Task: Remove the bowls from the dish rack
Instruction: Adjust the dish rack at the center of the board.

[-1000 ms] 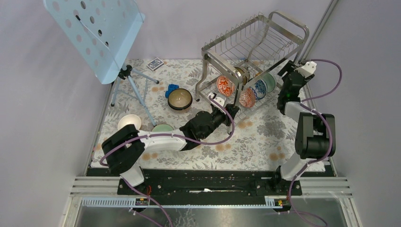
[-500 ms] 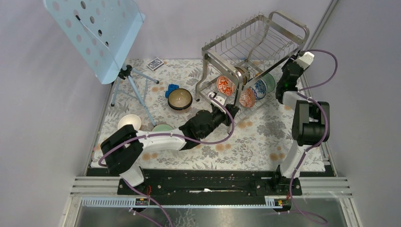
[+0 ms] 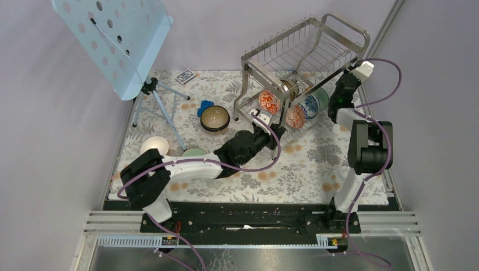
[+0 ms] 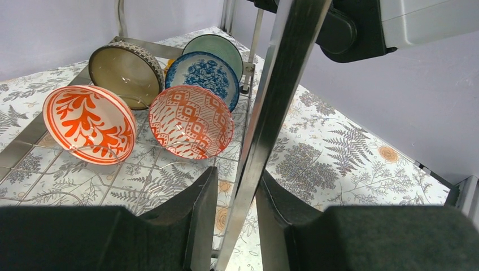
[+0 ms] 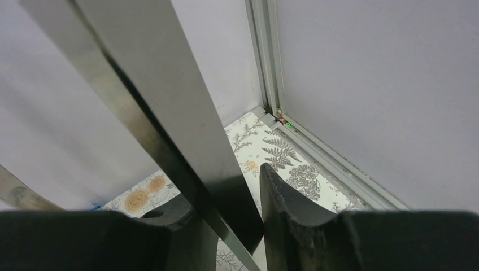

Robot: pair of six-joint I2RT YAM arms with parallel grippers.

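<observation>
Steel post (image 4: 277, 96) pinched in the left hand (image 4: 236, 186) — one finger pressed on each side of it, low on the rack's near side. The right hand (image 5: 226, 192) is clamped on a flat steel bar (image 5: 169, 113) at the rack's far right corner. The bar fills the gap between the fingers, so I read that as a pinch too.

The rack (image 3: 294, 51) stands on the counter (image 3: 316, 164), far right. Five bowls (image 4: 191, 121) stand on edge in its lower tier: two orange-red in front, then blue-white, pale green and brown-tan behind. Three more bowls sit on the counter to the left, the brown one close to the rack.

The step looks like bracing or shifting the rack with both hands before the next bowl comes out.

To do it well:
- Both hands should move together, slowly, with the rack kept level. Bowls on edge could roll or knock each other.
- Neither grip should twist, since the post is smooth and could slip.
- If this is only bracing, one hand should hold while the other lets go for the nearest orange-red bowl — it sits just past the left hand.
</observation>
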